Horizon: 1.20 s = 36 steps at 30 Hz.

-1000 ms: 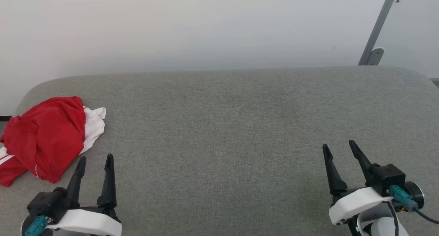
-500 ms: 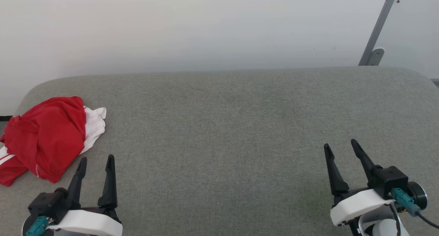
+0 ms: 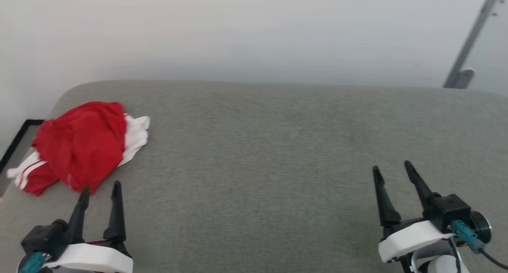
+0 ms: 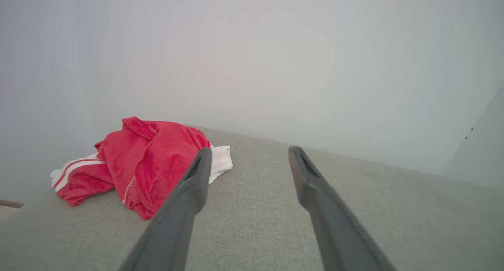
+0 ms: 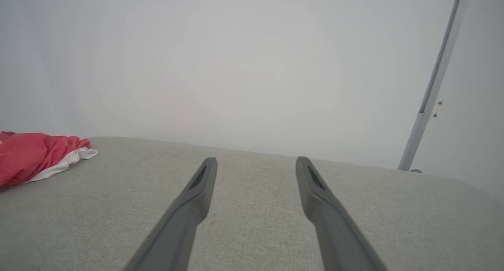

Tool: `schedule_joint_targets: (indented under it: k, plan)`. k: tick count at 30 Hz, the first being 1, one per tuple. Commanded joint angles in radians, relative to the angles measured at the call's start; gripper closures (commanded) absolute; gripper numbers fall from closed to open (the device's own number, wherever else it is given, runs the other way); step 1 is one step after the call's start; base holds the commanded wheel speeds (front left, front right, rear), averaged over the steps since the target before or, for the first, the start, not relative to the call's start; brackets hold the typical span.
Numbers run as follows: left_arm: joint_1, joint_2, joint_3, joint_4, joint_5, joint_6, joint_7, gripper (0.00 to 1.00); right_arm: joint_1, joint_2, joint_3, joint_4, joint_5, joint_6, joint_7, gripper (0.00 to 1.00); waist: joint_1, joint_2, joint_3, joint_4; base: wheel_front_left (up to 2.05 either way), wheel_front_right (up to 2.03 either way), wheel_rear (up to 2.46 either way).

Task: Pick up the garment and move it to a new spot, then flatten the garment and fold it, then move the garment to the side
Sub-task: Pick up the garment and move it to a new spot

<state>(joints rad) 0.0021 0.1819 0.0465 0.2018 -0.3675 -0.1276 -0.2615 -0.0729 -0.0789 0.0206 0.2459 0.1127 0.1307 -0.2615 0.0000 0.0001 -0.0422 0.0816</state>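
The garment (image 3: 83,146) lies crumpled in a heap at the far left end of the grey fabric surface (image 3: 258,154), close to that end's rounded corner. Most of the heap is bright red. A white part sticks out on the side toward the middle of the surface, and a red part with white stripes trails toward the left edge.

The left pincer (image 3: 101,187) is just on the near side of the heap, its two dark fingers spread apart with nothing between them. In the head view its left fingertip meets the garment's near hem, but the pictures do not show whether the two touch. In the left wrist view the garment (image 4: 153,164) lies ahead and to the left of the gap between the fingers, partly behind the left finger.

The right pincer (image 3: 391,166) is well apart from the garment, over the right part of the surface, its fingers also spread and empty. In the right wrist view the garment (image 5: 27,156) shows at the far left edge.

A pale wall (image 3: 238,27) rises behind the surface, with a slanting grey pole (image 3: 470,43) at the right.
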Motion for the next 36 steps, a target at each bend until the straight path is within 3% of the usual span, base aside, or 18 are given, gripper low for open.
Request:
schedule_joint_targets:
  k: [1, 10, 21, 31, 36]
  plan:
    - [-0.013, -0.007, 0.018, 0.005, 0.0, -0.002, -0.005, 0.0, -0.007, 0.001, 0.011, -0.004, -0.003, 0.0, -0.005, 0.0, 0.0, -0.0001, -0.006, 0.041, 0.0, 0.0, 0.0]
    - [-0.007, -0.032, 0.087, 0.023, 0.013, 0.012, -0.005, 0.0, -0.032, -0.006, 0.088, 0.009, 0.016, 0.0, -0.005, 0.0, 0.0, -0.0001, -0.022, 0.179, 0.0, 0.0, 0.0]
    - [0.025, -0.045, 0.112, 0.02, 0.048, 0.018, -0.005, 0.0, -0.052, -0.012, 0.144, 0.021, 0.045, 0.0, -0.005, 0.0, 0.0, -0.0001, -0.033, 0.295, 0.0, 0.0, 0.0]
    - [0.013, -0.065, 0.126, 0.057, 0.037, 0.014, -0.005, 0.0, -0.045, -0.024, 0.134, 0.0, 0.024, 0.0, -0.005, 0.0, 0.0, -0.0001, -0.018, 0.325, 0.0, 0.0, 0.0]
    - [-0.065, -0.029, 0.105, 0.123, 0.004, 0.006, 0.007, 0.0, -0.055, -0.024, 0.122, -0.01, 0.023, 0.0, -0.005, 0.0, 0.0, -0.0001, 0.009, 0.301, 0.0, 0.0, 0.0]
